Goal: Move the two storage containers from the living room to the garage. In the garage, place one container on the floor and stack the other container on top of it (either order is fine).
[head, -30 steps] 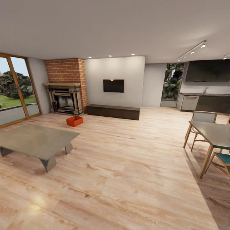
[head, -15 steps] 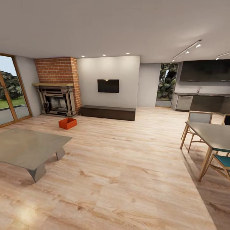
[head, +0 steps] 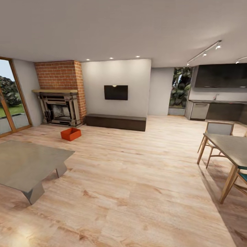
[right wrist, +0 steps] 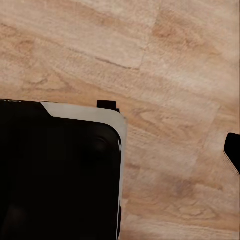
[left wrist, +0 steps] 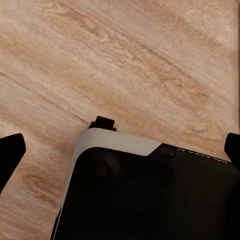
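One red-orange open box w/ thin walls [head: 71, 133] sits on the light wood-plank floor [head: 137, 178], just in front of the red brick fireplace [head: 60, 94]. Nothing's in it that I can see. It's far across the room from the robot.

A low grey table [head: 27, 164] is nearer, on the left. A long dark bench [head: 116, 122] runs along the white wall, under a black TV [head: 116, 92]. On the right there's a grey dining table w/ wood legs [head: 228, 147] & a wood chair [head: 218, 132] beside it. A big glass door [head: 10, 99] shows grass outside.

Left gripper [left wrist: 120, 145]: its black fingertips [left wrist: 11, 152] are far apart, so it's let go, holding nothing, w/ wood floor below. Right gripper: just one black fingertip [right wrist: 232, 150] peeks in at the edge, so I can't tell if it's wide or closed. The robot's dark base w/ white trim [right wrist: 60, 170] is under both.
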Robot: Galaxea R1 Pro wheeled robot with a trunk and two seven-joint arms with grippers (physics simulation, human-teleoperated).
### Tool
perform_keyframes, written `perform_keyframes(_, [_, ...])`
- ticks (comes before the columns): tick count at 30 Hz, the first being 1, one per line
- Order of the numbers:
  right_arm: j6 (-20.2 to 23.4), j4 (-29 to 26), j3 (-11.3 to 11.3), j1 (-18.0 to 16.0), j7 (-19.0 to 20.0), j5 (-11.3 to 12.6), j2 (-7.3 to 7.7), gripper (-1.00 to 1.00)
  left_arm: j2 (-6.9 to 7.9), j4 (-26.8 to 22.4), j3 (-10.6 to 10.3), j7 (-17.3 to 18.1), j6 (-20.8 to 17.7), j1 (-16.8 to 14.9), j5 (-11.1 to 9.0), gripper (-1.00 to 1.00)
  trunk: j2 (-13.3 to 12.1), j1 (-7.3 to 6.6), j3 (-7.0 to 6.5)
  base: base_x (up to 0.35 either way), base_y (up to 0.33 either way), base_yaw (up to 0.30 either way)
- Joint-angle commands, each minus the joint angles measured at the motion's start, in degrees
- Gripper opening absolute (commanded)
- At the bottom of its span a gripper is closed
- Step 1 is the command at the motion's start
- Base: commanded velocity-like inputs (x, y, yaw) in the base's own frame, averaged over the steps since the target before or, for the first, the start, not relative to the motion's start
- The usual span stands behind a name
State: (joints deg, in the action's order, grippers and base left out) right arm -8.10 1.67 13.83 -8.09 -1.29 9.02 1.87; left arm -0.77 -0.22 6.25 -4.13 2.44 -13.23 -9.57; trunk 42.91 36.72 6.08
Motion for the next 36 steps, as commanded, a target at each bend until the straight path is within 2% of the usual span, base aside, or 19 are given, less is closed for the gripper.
perform_keyframes(1, [-0.3, 0.2, 0.5, -0.1, 0.0, 0.6, -0.02, 1.00, -0.02, 0.0, 0.4, -0.1, 0.2, 0.0, -0.1, 1.00, 0.1, 0.05, 0.09, 0.334, 0.000, 0.000])
perform_keyframes(36, [-0.3, 0.2, 0.5, -0.1, 0.0, 0.6, -0.02, 1.00, -0.02, 0.0, 0.4, -0.1, 0.2, 0.0, -0.1, 1.00, 0.1, 0.05, 0.09, 0.334, 0.000, 0.000])
